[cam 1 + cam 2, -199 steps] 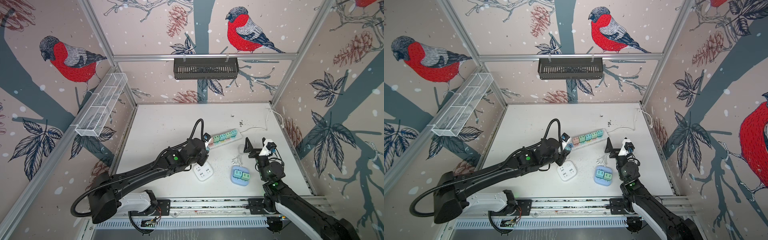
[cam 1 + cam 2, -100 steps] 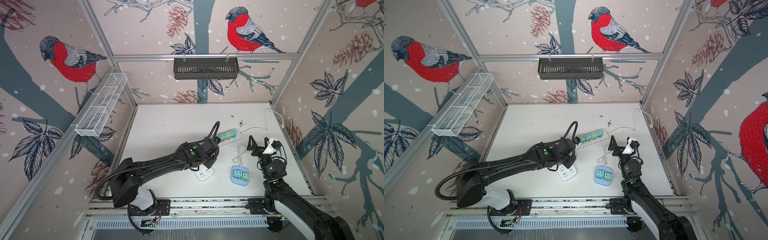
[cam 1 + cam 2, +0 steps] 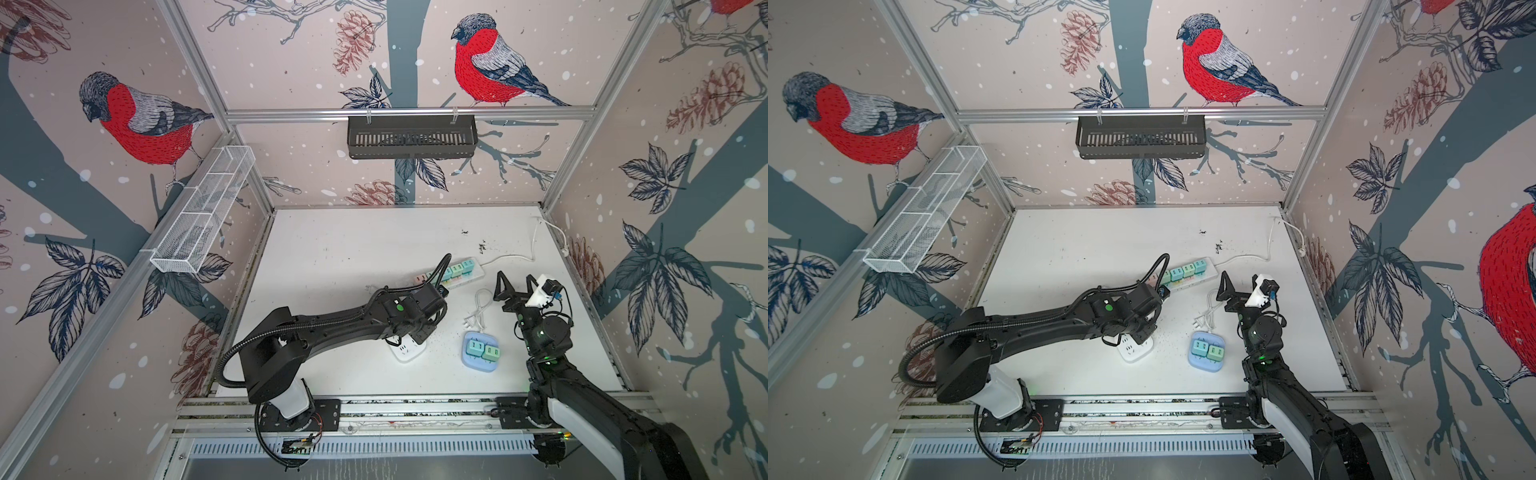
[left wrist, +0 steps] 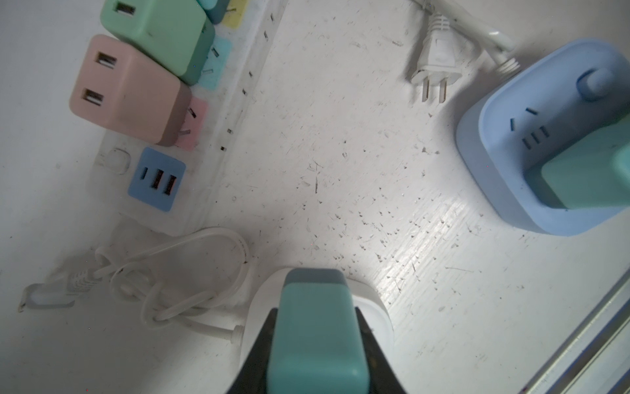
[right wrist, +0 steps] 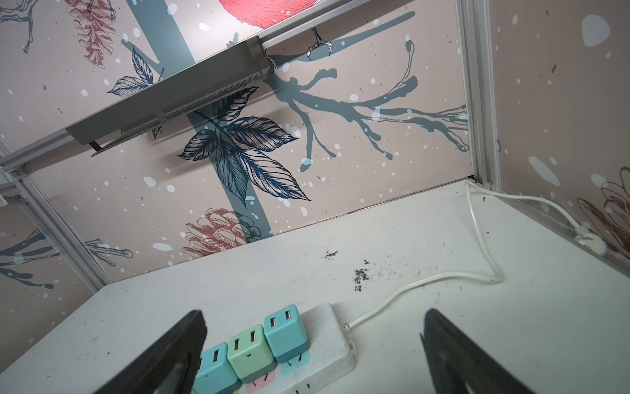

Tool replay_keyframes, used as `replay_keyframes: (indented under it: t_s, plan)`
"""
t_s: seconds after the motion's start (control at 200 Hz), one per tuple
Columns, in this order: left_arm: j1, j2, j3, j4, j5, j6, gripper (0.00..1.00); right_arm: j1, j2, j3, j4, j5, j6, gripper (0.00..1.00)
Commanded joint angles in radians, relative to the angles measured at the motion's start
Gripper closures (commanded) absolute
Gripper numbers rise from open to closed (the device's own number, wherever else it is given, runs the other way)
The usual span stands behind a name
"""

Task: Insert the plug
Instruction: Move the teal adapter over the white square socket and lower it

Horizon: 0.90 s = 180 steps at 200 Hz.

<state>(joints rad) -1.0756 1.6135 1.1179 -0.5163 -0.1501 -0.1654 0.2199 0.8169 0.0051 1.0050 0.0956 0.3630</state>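
Left gripper [image 4: 315, 310]: clenched on the teal plug [image 4: 315, 334], with a black finger [image 4: 259, 358] on each flank.
Teal plug: upright in that grip, directly over the white socket cube [image 4: 373, 302]. Its pins are hidden, so I cannot tell whether it is seated.
White socket cube: right beneath the left gripper on the worktop [image 4: 341, 170], with a coiled white cord [image 4: 180, 273] just beside it.
Power strip [image 4: 235, 112]: near, beyond the left gripper. A pink plug [image 4: 126, 88] and a green plug [image 4: 160, 27] stand in it, and a blue USB panel [image 4: 156, 179] sits at its close end.
Blue socket cube [image 4: 511, 163]: off to the left gripper's right, well apart from it. A loose white two-pin plug [image 4: 436, 64] lies just past the cube.
Right gripper [image 3: 515, 275]: released, jaws spread wide with nothing between them. It is raised above the worktop and faces the strip's far end.
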Motion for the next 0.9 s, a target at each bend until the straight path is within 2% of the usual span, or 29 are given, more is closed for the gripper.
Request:
replay_keyframes:
  t_s: [0.0,0.145,0.28,0.54,0.896]
  plan:
    - [-0.007,0.000,0.014,-0.059,-0.011,-0.024,1.00,-0.002,0.006,-0.051,0.046,-0.019,0.005,0.00]
    - [-0.022,-0.016,-0.008,-0.080,-0.007,-0.056,1.00,-0.004,0.008,-0.050,0.049,-0.022,0.003,0.00]
    - [-0.037,-0.047,-0.047,-0.038,0.047,-0.059,1.00,-0.004,0.008,-0.052,0.050,-0.024,0.004,0.00]
    - [-0.042,-0.094,-0.104,-0.008,0.037,-0.065,1.00,-0.005,0.007,-0.053,0.052,-0.025,0.005,0.00]
    - [-0.042,-0.069,-0.115,0.018,0.040,-0.059,1.00,-0.005,0.011,-0.052,0.052,-0.029,0.004,0.00]
